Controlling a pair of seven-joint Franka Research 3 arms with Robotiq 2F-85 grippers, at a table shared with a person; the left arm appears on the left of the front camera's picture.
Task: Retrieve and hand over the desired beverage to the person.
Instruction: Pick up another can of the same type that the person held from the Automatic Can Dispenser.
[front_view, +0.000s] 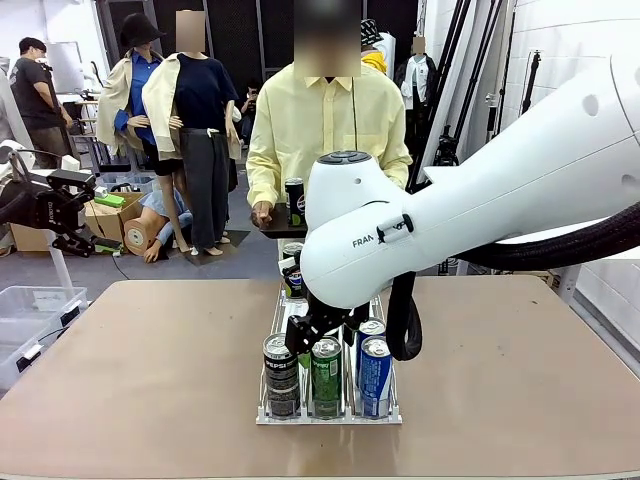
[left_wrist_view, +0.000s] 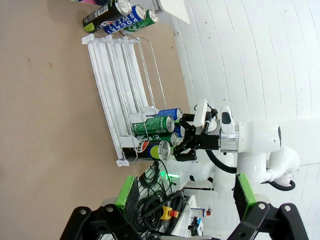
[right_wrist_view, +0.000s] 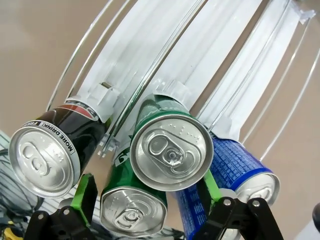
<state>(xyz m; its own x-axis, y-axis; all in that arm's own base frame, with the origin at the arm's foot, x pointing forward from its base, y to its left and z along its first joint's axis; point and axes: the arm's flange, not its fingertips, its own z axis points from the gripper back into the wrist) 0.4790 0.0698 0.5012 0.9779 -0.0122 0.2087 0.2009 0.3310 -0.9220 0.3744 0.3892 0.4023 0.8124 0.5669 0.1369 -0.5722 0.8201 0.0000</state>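
Over the rack (left_wrist_view: 117, 85), right hand (right_wrist_view: 147, 187) wide open astride the green can (right_wrist_view: 171, 149), left hand (left_wrist_view: 185, 192) open, empty.

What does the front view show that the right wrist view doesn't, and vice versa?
Front view adds: the person standing at the far side, the brown table, the right arm reaching over the rack, and further cans at the rack's far end. Right wrist view adds: the can lids seen from above, with the right gripper open, its green pads apart on either side of a green can. Both share: the white rack, the black Pepsi can, the green can and a blue can at its near end.
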